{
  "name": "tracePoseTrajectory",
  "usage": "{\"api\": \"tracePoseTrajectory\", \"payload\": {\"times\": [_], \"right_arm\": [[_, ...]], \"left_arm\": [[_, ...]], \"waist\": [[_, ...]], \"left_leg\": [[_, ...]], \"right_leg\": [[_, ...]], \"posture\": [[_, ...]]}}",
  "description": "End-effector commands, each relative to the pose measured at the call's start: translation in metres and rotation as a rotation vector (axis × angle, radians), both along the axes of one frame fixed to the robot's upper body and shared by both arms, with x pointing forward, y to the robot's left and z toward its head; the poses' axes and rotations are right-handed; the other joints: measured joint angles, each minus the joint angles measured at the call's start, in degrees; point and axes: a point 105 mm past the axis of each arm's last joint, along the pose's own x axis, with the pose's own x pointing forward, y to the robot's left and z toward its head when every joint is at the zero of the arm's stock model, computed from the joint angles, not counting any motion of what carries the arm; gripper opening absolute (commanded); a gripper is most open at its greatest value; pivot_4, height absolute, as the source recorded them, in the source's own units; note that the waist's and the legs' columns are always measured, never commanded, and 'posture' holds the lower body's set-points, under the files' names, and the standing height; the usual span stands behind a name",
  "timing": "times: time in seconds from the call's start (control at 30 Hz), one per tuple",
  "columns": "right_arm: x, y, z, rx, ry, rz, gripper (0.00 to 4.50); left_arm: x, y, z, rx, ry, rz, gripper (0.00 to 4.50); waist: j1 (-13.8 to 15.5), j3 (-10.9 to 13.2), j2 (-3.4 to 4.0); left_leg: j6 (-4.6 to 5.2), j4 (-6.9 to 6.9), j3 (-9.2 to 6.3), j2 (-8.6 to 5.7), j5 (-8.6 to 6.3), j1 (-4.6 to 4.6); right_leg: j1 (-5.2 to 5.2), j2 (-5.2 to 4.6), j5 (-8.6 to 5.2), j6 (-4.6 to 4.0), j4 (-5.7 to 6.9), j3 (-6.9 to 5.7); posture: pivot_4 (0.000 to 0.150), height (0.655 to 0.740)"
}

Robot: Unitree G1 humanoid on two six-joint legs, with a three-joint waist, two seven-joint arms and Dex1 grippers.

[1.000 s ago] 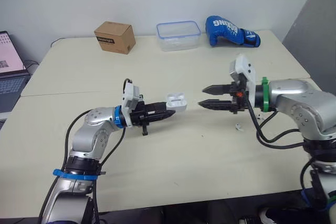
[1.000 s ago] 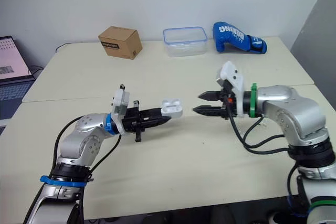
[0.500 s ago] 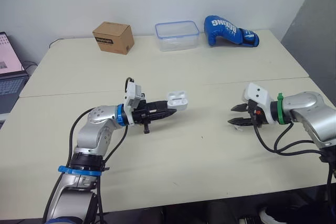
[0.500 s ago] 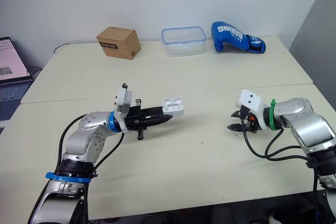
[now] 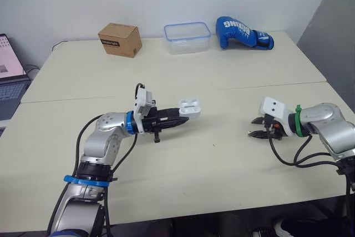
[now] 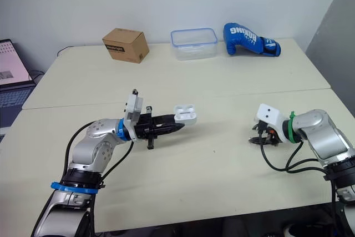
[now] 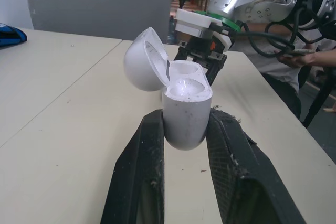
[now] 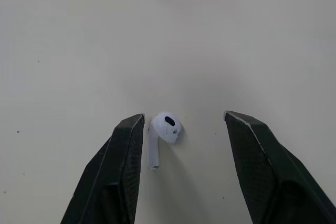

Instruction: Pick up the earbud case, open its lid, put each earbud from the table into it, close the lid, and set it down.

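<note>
Right tool (image 8: 184,116): fingers (image 8: 118,166) apart, low over the beige tabletop (image 5: 222,165), straddling the small white glossy plastic earbud (image 8: 164,129). The earbud lies flat and loose between them, nearer one finger than the other, not yet touched. It sits well apart from the white rounded plastic earbud case (image 5: 189,107), on the robot's right of it.

Handling guess: tiny, very light, hard, slick and rounded, so it likely skids or pops out under a pinch. Best hold looks to be across the bulbous head where it meets the stem, closing slowly.

Its long axis is the stem, roughly parallel to the fingers, with the head at the end away from the wrist.

Left tool (image 7: 186,116): clamped on the case's lower body, holding it above the tabletop. The lid (image 7: 142,59) is swung open and the mouth faces upward. Cannot tell if a bud is already inside.
</note>
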Motion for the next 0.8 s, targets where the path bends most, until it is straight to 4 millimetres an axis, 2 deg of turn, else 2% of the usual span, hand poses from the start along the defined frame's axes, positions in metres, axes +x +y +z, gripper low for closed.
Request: {"api": "tracePoseTrajectory", "payload": {"times": [0.03, 0.33, 0.8], "right_arm": [[-0.001, 0.005, 0.0, -0.009, -0.009, 0.026, 2.49], [-0.001, 0.012, -0.01, -0.02, 0.002, 0.026, 2.49], [-0.006, 0.004, -0.015, -0.049, 0.025, 0.006, 2.49]], "left_arm": [[-0.004, -0.004, 0.008, -0.002, -0.038, -0.023, 0.8], [-0.006, -0.003, 0.009, 0.002, -0.041, -0.023, 0.8], [-0.007, -0.003, 0.008, 0.013, -0.038, -0.025, 0.8]], "waist": [[0.0, 0.0, 0.0], [0.01, -0.01, -0.01], [0.01, -0.02, -0.02]], "left_leg": [[0.0, 0.0, 0.01, 0.0, 0.0, 0.0], [0.0, 0.01, 0.0, 0.02, 0.0, 0.03], [0.0, 0.02, -0.01, 0.01, 0.0, 0.06]], "right_leg": [[0.0, 0.0, 0.0, 0.0, 0.01, 0.01], [0.01, 0.01, 0.0, 0.0, 0.02, 0.01], [0.05, 0.01, 0.0, 0.0, 0.01, 0.0]], "posture": [[0.15, 0.7307], [0.15, 0.7307], [0.15, 0.7307]]}}
